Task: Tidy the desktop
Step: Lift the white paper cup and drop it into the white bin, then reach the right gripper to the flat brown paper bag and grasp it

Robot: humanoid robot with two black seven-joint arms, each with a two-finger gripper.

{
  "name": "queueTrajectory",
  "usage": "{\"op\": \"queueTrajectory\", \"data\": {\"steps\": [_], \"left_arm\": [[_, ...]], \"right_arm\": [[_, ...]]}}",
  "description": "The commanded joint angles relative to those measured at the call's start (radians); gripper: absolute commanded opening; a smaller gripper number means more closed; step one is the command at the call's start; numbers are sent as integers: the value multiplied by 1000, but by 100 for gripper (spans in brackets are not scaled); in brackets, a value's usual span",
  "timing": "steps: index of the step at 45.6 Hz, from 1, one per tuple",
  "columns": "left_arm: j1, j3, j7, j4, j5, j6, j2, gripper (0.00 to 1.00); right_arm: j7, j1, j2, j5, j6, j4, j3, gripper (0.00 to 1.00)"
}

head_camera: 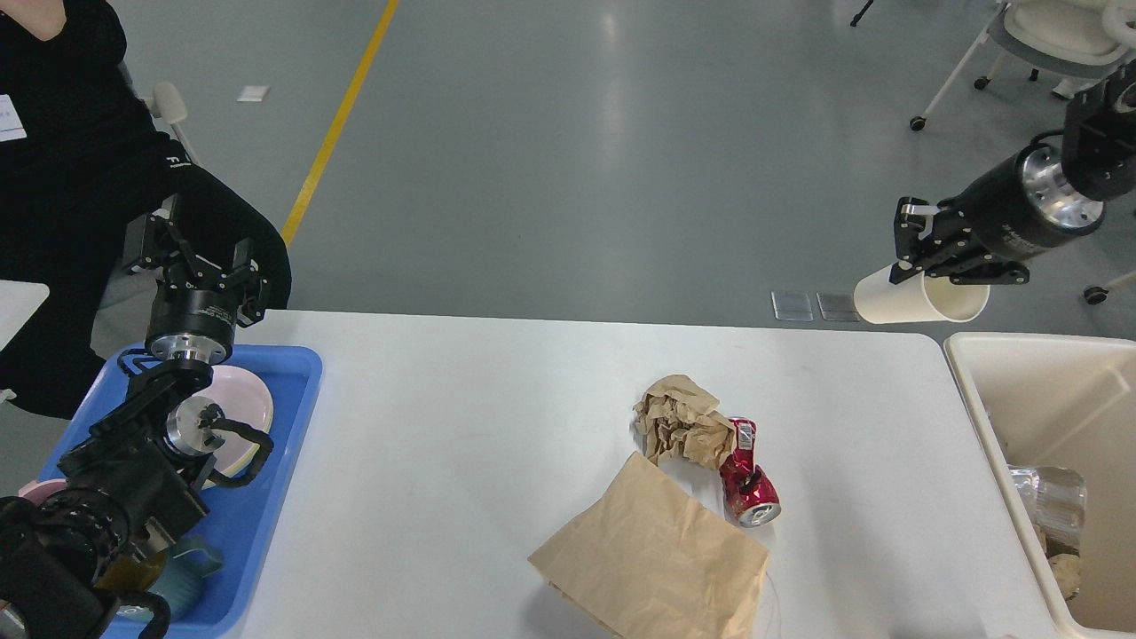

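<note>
The desktop (497,417) fills the near and middle of the view, wide and white, with a blue tray (284,444) lying at its left end and a cream bin (972,373) just beside its right end. In the bin lie a clear crushed bottle (1052,493) and some brownish scraps. Near the middle of the desktop, toward the near edge, lies a flat paper bag (652,559); just beyond it sits a crumpled paper wad (679,417), and a dented red can (748,475) lies touching the wad's right side. The tray holds a pink plate (253,404), partly hidden by the left arm, whose gripper (206,257) points level, away over the tray's far end with its fingers spread and nothing between them. The right gripper (932,266) is raised high at the far right, clamped on the rim of a white paper cup (919,300) held on its side, mouth to the right, above the table's far right corner and just left of the bin. The step in hand looks like carrying the cup to the bin. The next move would call for swinging it right over the bin's opening before releasing, so it does not land on the rim.
</note>
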State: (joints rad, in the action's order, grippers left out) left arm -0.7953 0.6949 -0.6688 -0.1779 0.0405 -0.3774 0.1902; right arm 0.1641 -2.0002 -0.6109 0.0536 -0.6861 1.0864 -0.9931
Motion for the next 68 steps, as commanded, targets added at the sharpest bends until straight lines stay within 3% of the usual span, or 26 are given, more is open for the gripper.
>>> {"op": "queueTrajectory", "data": {"steps": [1, 11, 24, 25, 28, 30, 32, 44, 59, 61, 68], "left_arm": [[-1, 0, 0, 0, 1, 0, 0, 96], [-1, 0, 0, 0, 1, 0, 0, 96], [1, 0, 0, 0, 1, 0, 0, 96], [-1, 0, 0, 0, -1, 0, 0, 96], [-1, 0, 0, 0, 1, 0, 0, 96], [1, 0, 0, 0, 1, 0, 0, 96], [-1, 0, 0, 0, -1, 0, 0, 96], [1, 0, 0, 0, -1, 0, 0, 96], [1, 0, 0, 0, 1, 0, 0, 96], [1, 0, 0, 0, 1, 0, 0, 96], [1, 0, 0, 0, 1, 0, 0, 96]], "right_arm": [[0, -5, -9, 2, 2, -5, -4, 0], [0, 154, -41, 0, 52, -181, -9, 0], [-2, 566, -41, -3, 362, -491, 4, 0], [-2, 595, -41, -3, 387, -509, 4, 8], [-2, 687, -33, -3, 466, -572, 5, 58], [-2, 744, -29, -3, 516, -618, 10, 86], [-3, 793, -21, -3, 545, -648, 17, 100], [-6, 969, 31, -3, 579, -714, 36, 100], [-8, 870, 94, -4, 571, -694, 71, 100], [-3, 844, 115, -4, 568, -675, 70, 100], [-2, 600, 120, 9, 562, -384, 1, 100]]}}
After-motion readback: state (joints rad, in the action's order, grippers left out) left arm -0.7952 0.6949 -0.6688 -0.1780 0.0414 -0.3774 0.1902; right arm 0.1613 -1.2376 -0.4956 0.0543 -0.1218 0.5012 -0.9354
